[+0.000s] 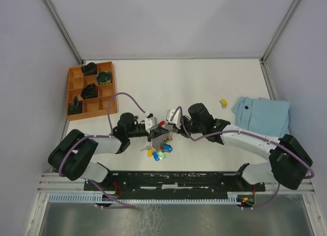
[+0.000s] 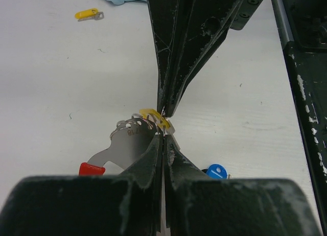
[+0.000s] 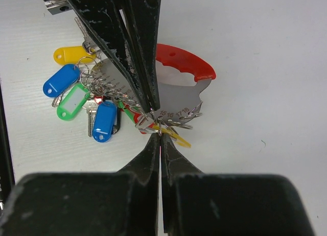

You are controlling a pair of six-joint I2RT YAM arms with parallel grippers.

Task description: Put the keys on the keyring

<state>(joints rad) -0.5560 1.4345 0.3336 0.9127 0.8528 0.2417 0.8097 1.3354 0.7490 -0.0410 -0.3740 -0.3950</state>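
The keyring [image 3: 181,100] is a grey metal plate with numbered ring loops and a curved red strap [image 3: 186,62]. Several keys hang from it with yellow [image 3: 71,54], blue [image 3: 60,80] and green [image 3: 74,100] tags. My left gripper [image 2: 163,137] is shut on the keyring's edge [image 2: 127,141]. My right gripper [image 3: 160,135] is shut tip to tip against it, on the small ring of a yellow-tagged key [image 3: 176,136]. In the top view both grippers, left [image 1: 157,127] and right [image 1: 165,126], meet above the key cluster [image 1: 159,150]. One more yellow key [image 1: 223,101] lies apart.
An orange compartment tray [image 1: 73,90] with black pieces stands at the back left. A folded light-blue cloth [image 1: 263,116] lies at the right, next to the loose yellow key [image 2: 88,14]. A blue tag [image 2: 217,170] lies by the left fingers.
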